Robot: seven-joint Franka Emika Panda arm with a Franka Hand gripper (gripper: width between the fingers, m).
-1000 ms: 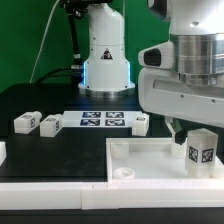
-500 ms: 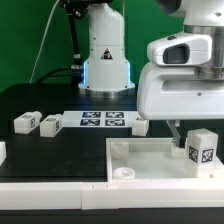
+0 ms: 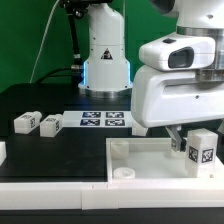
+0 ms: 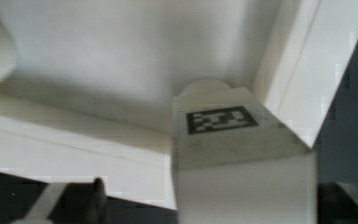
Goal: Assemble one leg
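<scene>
One leg, a small white block with a marker tag, stands upright on the large white panel near its corner at the exterior view's right. My gripper hangs over it with the jaws astride the leg. In the wrist view the leg sits between the two dark fingers, with a gap showing beside it. The gripper is open. Three more legs lie on the black table: two at the exterior view's left and one beside the marker board.
The marker board lies flat at the table's middle. The robot base stands behind it. The panel has raised rims and a round corner hole. A white edge shows at the far left.
The gripper's hand has turned in place above the leg. The leg stays upright in the same place on the panel.
</scene>
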